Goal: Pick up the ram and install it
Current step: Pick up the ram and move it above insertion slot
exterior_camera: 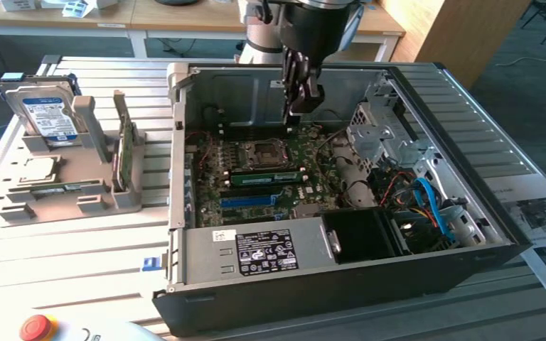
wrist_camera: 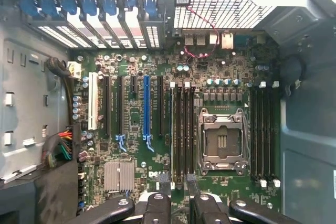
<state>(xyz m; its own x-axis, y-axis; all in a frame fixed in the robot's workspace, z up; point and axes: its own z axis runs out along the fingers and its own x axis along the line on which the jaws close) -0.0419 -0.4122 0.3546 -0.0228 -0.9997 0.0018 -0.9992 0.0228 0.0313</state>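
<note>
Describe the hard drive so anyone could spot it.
At the exterior view's left, beside the open computer case, sits a grey holder. The hard drive stands upright at its far end: a silver box with a blue-white label, unlike the flat square chip and thin green stick nearby.

Hand above motherboard, air overhead clear. Drive cage crowds exterior view's right; case wall behind; power supply blocks front.
</note>
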